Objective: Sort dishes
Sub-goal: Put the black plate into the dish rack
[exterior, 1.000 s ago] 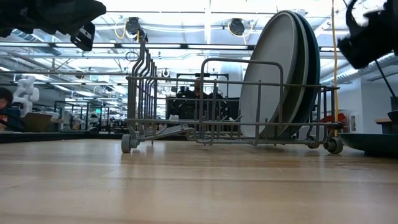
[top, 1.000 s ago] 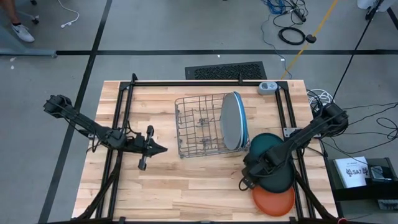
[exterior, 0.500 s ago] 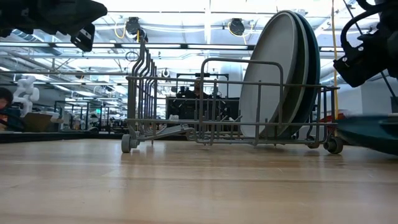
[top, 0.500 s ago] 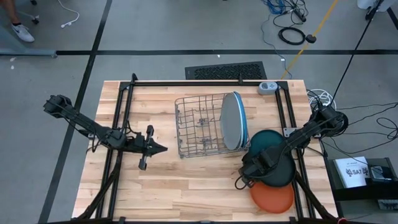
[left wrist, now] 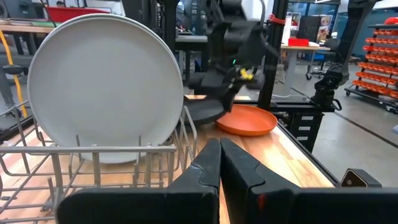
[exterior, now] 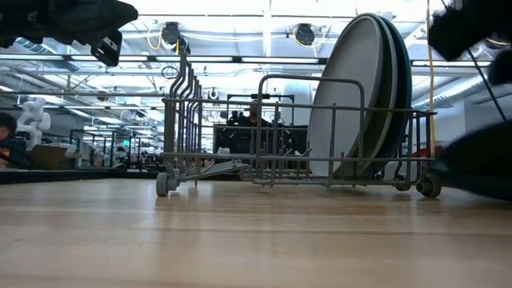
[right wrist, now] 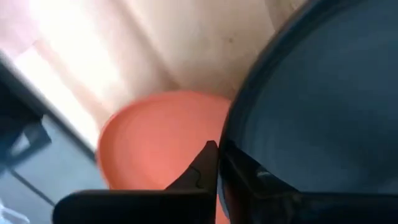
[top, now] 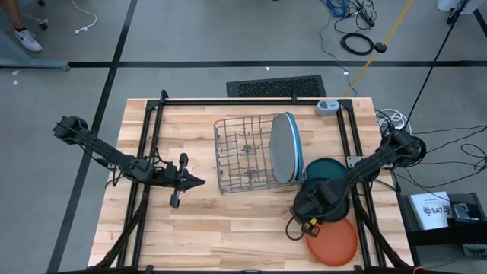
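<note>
Wooden table (top: 228,228), right pincer (top: 307,214) gripping black plate (right wrist: 323,106)

The wire dish rack (top: 247,156) stood at the table's (top: 198,228) middle, three large round plates (top: 287,148) upright in its right end. Right of it lay the smaller round plates (top: 332,242), overlapping.

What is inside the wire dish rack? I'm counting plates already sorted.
The dish rack holds large plates on edge at its right end: the grey plate in front, blue rims behind. The grey one covers their faces. The other slots look empty.
</note>
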